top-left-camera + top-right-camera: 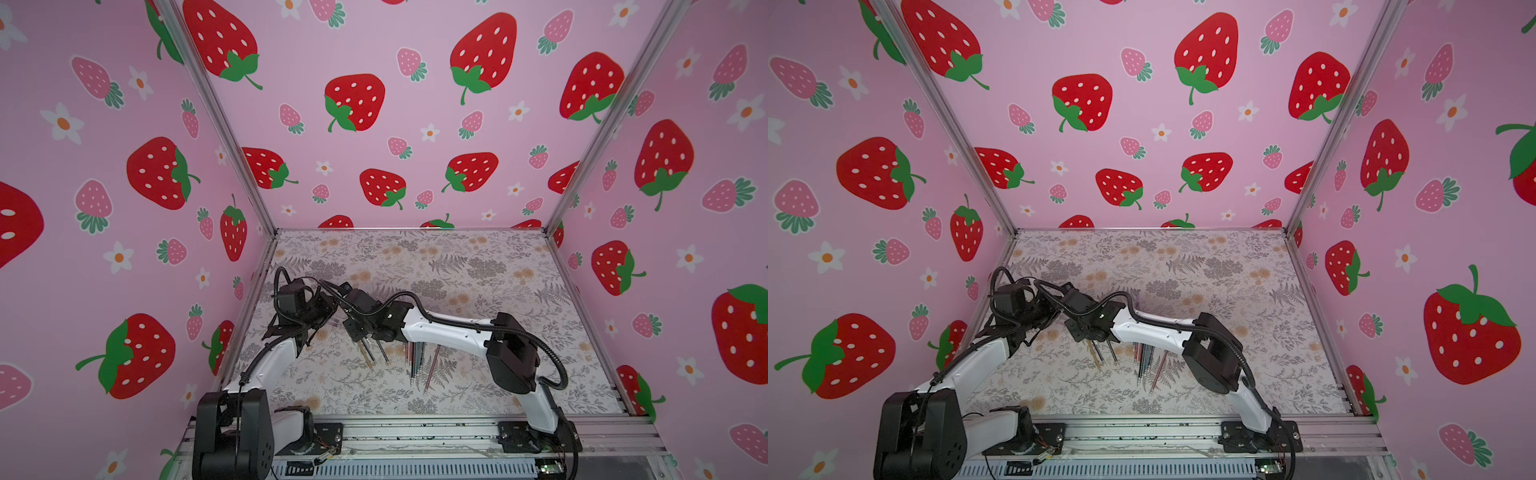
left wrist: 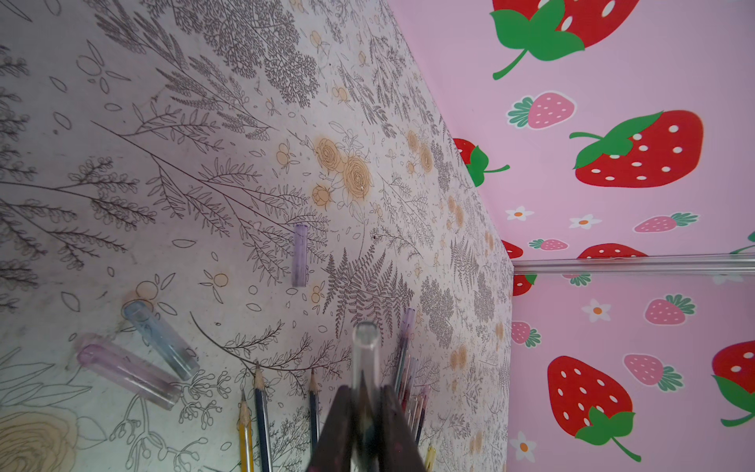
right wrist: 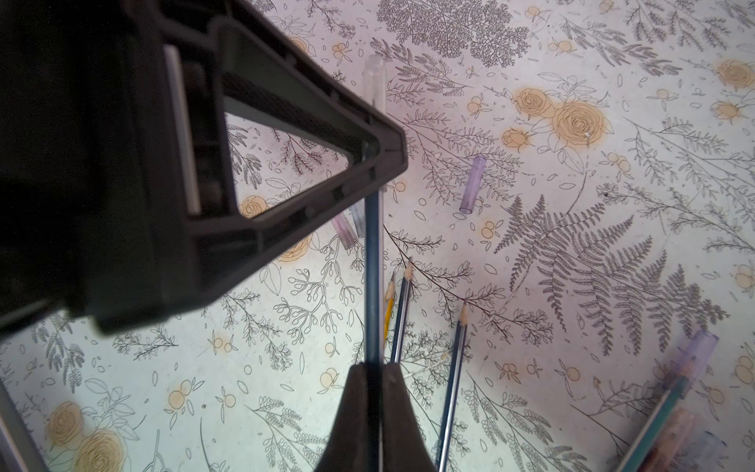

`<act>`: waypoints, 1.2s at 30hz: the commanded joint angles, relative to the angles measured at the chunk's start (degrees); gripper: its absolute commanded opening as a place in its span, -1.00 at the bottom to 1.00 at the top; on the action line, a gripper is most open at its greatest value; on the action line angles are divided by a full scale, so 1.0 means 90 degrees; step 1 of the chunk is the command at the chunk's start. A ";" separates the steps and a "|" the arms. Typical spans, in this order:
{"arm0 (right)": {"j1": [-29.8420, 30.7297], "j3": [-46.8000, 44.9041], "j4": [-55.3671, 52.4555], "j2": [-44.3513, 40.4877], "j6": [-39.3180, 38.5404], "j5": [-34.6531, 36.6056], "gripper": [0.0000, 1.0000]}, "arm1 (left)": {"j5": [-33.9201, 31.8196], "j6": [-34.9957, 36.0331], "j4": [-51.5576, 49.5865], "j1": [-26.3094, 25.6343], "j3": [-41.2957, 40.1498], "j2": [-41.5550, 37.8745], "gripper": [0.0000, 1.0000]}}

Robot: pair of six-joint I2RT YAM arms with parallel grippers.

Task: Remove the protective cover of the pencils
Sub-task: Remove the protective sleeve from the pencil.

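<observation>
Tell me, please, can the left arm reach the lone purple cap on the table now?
Probably not yet: the left pincer is shut on the clear cover of the blue pencil the right pincer holds. Nothing lies around the purple cap, so once freed it likely could.

A blue pencil [image 3: 372, 261] hangs above the table [image 3: 572, 253]. Its shaft is pinched by the right gripper [image 3: 374, 380], and its clear cover [image 3: 374, 81], seemingly seated on the tip, is pinched by the left gripper [image 2: 365, 412]. Three bare sharpened pencils [image 3: 400, 310], one yellow and two blue, lie side by side. Capped pencils [image 1: 417, 357] lie bundled nearby. A purple cover [image 3: 472, 184], a pink cover [image 2: 126, 376] and a bluish cover [image 2: 161, 343] lie loose.
</observation>
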 commanded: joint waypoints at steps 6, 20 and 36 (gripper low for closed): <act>0.0070 0.0171 -0.0022 -0.0012 -0.0085 0.0204 -0.29 | -0.0076 0.0031 -0.0148 -0.0030 0.0128 -0.0301 -0.78; 0.0058 0.0410 -0.0129 0.0250 -0.0035 0.0201 -0.78 | -0.0065 0.0009 -0.0311 -0.0023 0.0106 -0.0504 -0.79; 0.0060 0.0315 -0.0080 0.0263 0.0017 0.0175 -0.78 | -0.0122 -0.0058 -0.0439 -0.0030 0.0052 -0.0761 -0.81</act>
